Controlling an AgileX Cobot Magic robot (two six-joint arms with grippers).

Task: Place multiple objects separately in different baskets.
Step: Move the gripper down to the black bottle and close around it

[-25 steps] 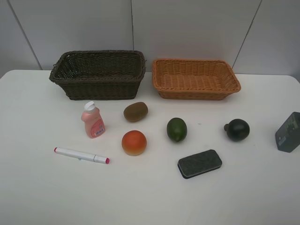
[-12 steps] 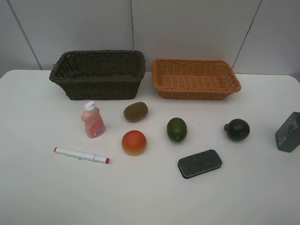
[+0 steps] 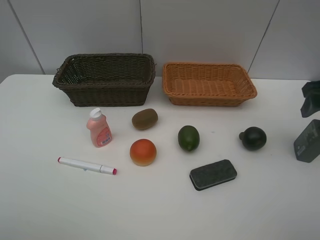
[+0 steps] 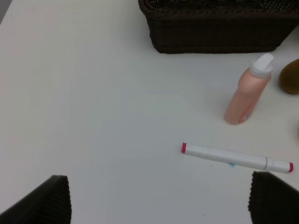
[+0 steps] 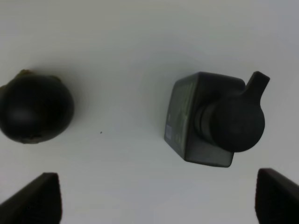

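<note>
Right wrist view: dark-green box (image 5: 181, 112) lies below the wide-spread right hand (image 5: 159, 200).

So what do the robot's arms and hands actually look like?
Very little of them shows. The left gripper has two dark, almost black fingers with finely ribbed inner edges, and the right gripper has matching fingers. From the high camera, only a dark, angular piece of the right arm shows at the edge. No cables or markings are visible.
</note>
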